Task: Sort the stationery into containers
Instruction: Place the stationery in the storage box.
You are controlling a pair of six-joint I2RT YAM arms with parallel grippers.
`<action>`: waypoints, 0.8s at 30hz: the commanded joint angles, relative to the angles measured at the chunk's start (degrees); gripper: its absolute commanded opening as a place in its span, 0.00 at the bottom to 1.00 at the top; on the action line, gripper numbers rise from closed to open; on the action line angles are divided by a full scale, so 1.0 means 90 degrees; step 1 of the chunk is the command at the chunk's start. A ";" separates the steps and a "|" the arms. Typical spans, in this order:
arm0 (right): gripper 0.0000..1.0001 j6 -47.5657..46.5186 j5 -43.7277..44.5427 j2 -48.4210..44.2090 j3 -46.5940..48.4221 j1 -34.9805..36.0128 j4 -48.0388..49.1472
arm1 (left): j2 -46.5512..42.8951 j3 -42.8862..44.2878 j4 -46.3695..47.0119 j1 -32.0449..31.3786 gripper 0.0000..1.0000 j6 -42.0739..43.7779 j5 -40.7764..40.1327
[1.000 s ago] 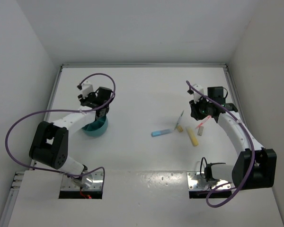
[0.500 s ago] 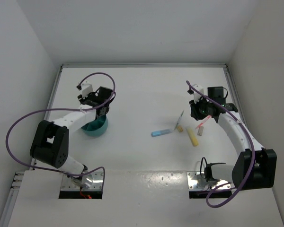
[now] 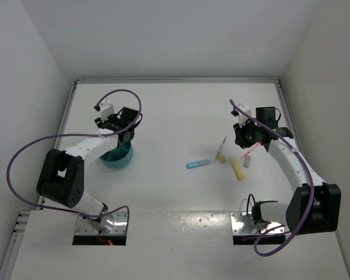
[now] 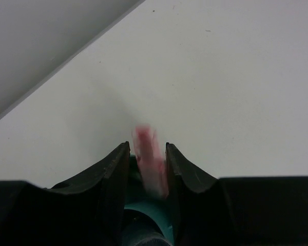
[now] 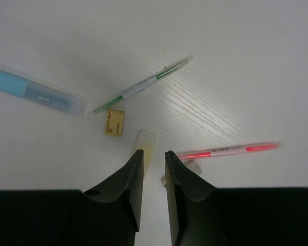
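Note:
The round teal holder (image 3: pixel 118 157) stands at the left, and its rim shows below the jaws in the left wrist view (image 4: pixel 150 215). My left gripper (image 3: pixel 125 135) (image 4: pixel 147 147) hangs over it, jaws slightly apart, with a blurred pink marker (image 4: pixel 150 164) between them and a thin gap on the left side. My right gripper (image 3: pixel 243 142) (image 5: pixel 154 156) is narrowly open and empty, well above the table over the yellow marker (image 5: pixel 145 143) (image 3: pixel 237 168). Around it lie a blue marker (image 5: pixel 38 93) (image 3: pixel 198 164), a thin green pen (image 5: pixel 143 84) and a thin pink pen (image 5: pixel 228 150).
A small yellow square piece (image 5: pixel 114 122) lies beside the green pen. A small whitish cap (image 5: pixel 191 166) lies under the pink pen. White walls enclose the table on the left, back and right.
The left gripper has shifted very slightly over the holder. The right arm and the pens on the table have not moved.

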 commanded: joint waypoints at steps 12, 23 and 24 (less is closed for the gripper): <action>0.24 -0.0057 -0.0016 -0.0154 -0.0009 -0.0012 0.0104 | -0.0328 0.0192 -0.0498 0.0097 0.42 -0.0125 0.0201; 0.48 -0.0543 -0.0346 -0.0213 -0.0009 -0.0012 0.0095 | -0.2552 0.1295 -0.0059 -0.0255 0.32 0.2813 0.3919; 0.23 -0.0787 -0.0599 -0.0213 -0.0009 0.0046 -0.0012 | -0.2700 0.1295 0.0009 -0.0255 0.58 0.2988 0.4753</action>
